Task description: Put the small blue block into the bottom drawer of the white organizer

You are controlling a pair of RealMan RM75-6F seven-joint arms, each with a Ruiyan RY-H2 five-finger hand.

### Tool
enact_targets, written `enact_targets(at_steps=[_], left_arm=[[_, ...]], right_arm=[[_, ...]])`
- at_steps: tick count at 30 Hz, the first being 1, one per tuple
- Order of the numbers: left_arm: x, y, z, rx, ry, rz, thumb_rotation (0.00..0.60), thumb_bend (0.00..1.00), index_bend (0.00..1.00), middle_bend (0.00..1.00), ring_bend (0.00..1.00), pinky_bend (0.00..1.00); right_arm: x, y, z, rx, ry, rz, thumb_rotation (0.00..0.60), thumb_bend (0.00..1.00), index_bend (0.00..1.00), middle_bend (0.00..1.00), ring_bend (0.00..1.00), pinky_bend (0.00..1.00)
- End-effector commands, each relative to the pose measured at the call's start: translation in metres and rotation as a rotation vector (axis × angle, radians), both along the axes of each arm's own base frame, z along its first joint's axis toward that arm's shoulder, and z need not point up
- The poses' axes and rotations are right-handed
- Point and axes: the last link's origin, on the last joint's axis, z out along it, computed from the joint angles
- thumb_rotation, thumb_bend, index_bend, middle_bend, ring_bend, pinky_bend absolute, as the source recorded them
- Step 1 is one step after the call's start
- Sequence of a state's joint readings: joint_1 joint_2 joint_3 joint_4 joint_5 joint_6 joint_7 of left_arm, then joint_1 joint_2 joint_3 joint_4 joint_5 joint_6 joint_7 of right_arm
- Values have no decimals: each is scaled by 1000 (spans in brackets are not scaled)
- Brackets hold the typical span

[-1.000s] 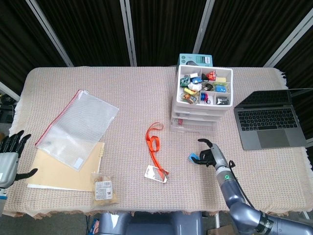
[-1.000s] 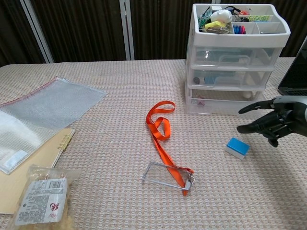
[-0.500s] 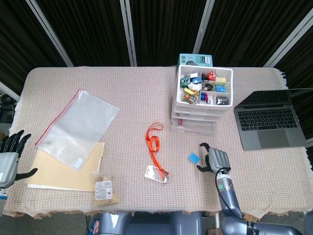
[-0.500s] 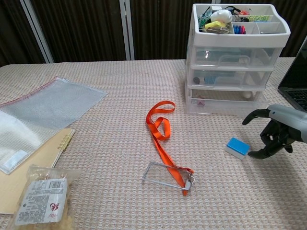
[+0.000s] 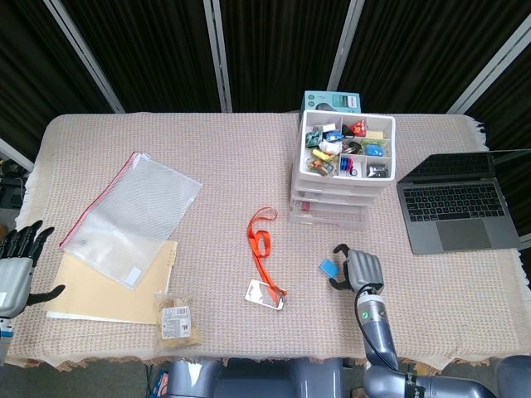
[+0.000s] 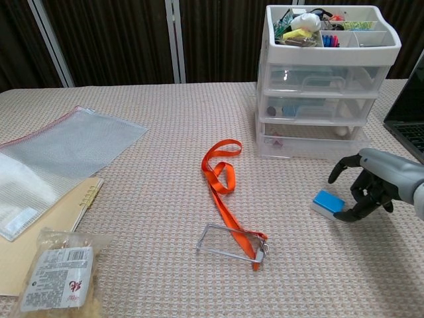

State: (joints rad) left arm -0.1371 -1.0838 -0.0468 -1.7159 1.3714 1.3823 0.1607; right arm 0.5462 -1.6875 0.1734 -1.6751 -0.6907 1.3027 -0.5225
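Right hand sits low over the tabletop, fingers spread and curled around nothing, thumb tip at or touching the near corner of the block. Block lies flat just left of the hand, not lifted, not pinched. Organizer stands just beyond the hand and block, near but apart. Left hand hangs off the far left tabletop edge, fingers apart, holding nothing.

Risks, as I judge them: the block is small and low, so closing fingers could push it sideways across the woven cloth instead of catching it. A thumb-only nudge may flip it. The bottom drawer looks closed, so it needs opening first; with the block already beside the right hand that falls to the left hand, which is well away. Pulling the drawer could drag the light organizer forward.

Containers: the organizer's top tray holds mixed small colourful bits in compartments. Middle drawer shows some small items through the clear front, too blurred to name. Bottom drawer shows a small reddish thing at its left and a pale thing at its right. Laptop sits to the hand's right, lanyard and badge clip farther left.
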Motion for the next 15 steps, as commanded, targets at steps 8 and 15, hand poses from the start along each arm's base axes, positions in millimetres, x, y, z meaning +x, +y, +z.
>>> enact_targets(at_steps=[8, 15], left_arm=[[0, 0, 0, 0, -2, 0, 600, 152, 92, 0, 0, 0], [0, 1, 0, -1, -4, 0, 600, 152, 92, 0, 0, 0]], right_arm=[[5, -1, -5, 6, 5, -11, 600, 127, 316, 843, 860, 720], [2, -4, -11, -1, 38, -20, 600, 190, 316, 843, 860, 720]])
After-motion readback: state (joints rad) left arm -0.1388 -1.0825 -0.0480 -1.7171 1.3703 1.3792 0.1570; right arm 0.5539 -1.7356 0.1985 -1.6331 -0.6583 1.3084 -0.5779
